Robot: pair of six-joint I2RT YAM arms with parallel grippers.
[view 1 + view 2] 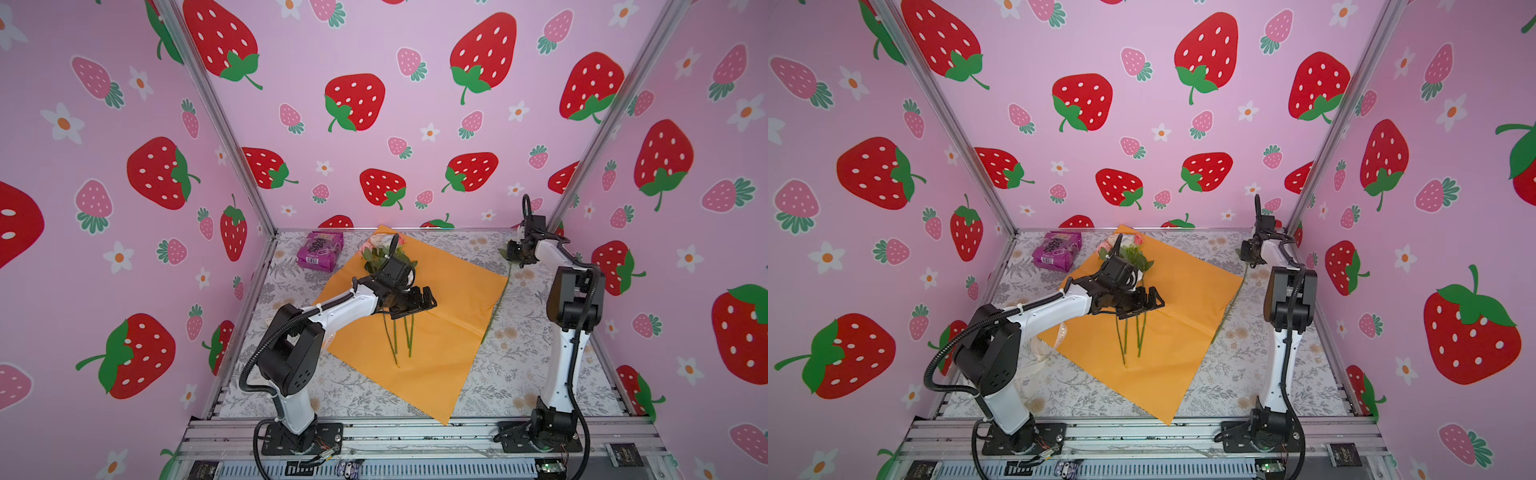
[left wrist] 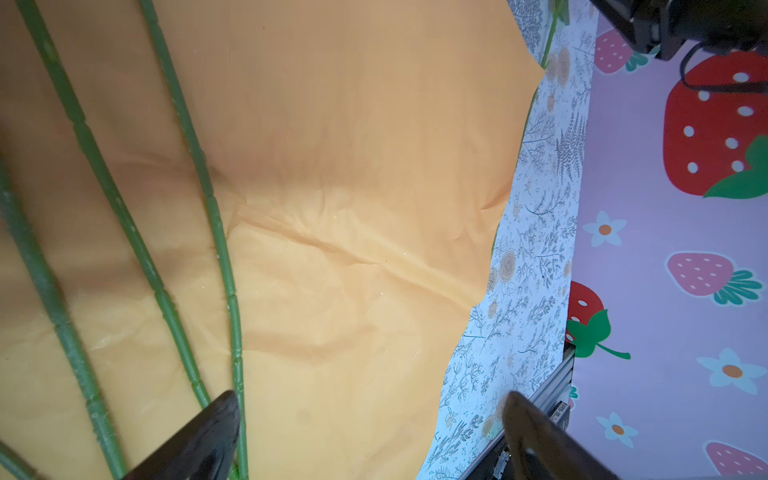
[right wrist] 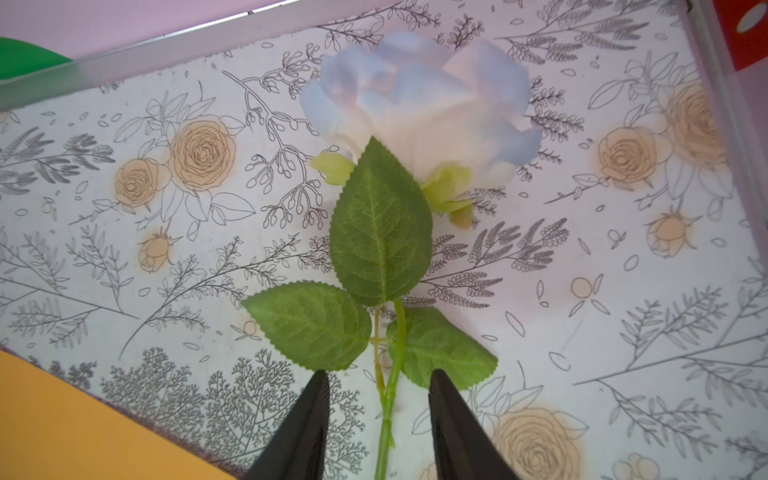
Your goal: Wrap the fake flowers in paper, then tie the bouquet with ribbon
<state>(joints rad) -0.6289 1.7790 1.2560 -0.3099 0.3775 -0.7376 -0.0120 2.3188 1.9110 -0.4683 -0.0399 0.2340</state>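
**Ana:** So, where is the bouquet of fake flowers (image 1: 371,255) lying?

**Ben:** Mostly on the orange wrapping paper (image 1: 449,299) in the middle of the worktop (image 1: 540,353). The pink and white heads (image 1: 378,242) point to 12 o'clock and four green stems (image 2: 166,299) fan out towards 6. One white rose (image 3: 419,108) lies apart from the rest, off the sheet at about 2 o'clock, flat on the worktop.

**Ana:** And the tools?

**Ben:** The left tool (image 2: 370,399) hangs over the four stems, spread wide and holding nothing. The right tool (image 3: 378,376) straddles the rose stem (image 3: 388,411) just below the leaves (image 3: 380,224). It's partly apart with a gap on each side, so nothing is gripped.

**Ana:** How will it all handle?

**Ben:** Light, I'd judge. The stems look thin, smooth and springy, so they may roll or slip out of a loose pinch. Cloth heads and leaves would crush and give no firm hold. The paper is thin and creased, and it will likely slide or tear.

**Ana:** Where should it be held, then?

**Ben:** On bare stem. For the rose, that's below the leaf joint. For the bundle, it's where the four run closest, up towards 12 o'clock
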